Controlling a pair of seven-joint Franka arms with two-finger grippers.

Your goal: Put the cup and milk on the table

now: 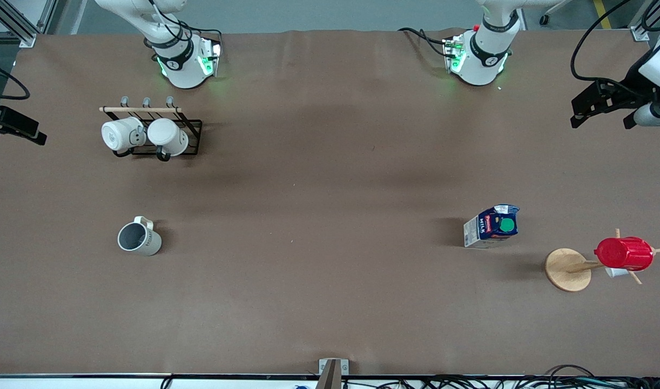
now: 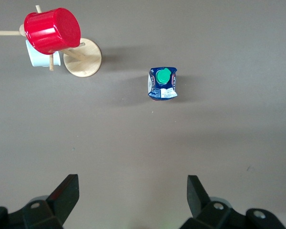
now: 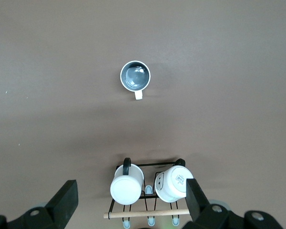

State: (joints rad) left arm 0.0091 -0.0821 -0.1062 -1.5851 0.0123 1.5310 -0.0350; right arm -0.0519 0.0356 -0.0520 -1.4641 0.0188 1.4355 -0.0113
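The cup (image 1: 139, 237), cream-beige with a grey inside, stands upright on the brown table (image 1: 330, 216) toward the right arm's end; it also shows in the right wrist view (image 3: 135, 76). The milk (image 1: 492, 227), with a blue top and green cap, stands upright toward the left arm's end, and shows in the left wrist view (image 2: 162, 83). My left gripper (image 2: 133, 183) is open and empty, high above the table, apart from the milk; it shows at the front view's edge (image 1: 601, 120). My right gripper (image 3: 131, 191) is open and empty, high over the mug rack.
A black wire rack (image 1: 192, 138) holds two white mugs (image 1: 122, 134) near the right arm's base. A wooden cup tree (image 1: 567, 269) carries a red ribbed cup (image 1: 624, 253), beside the milk and nearer the front camera. A small white object lies under the red cup.
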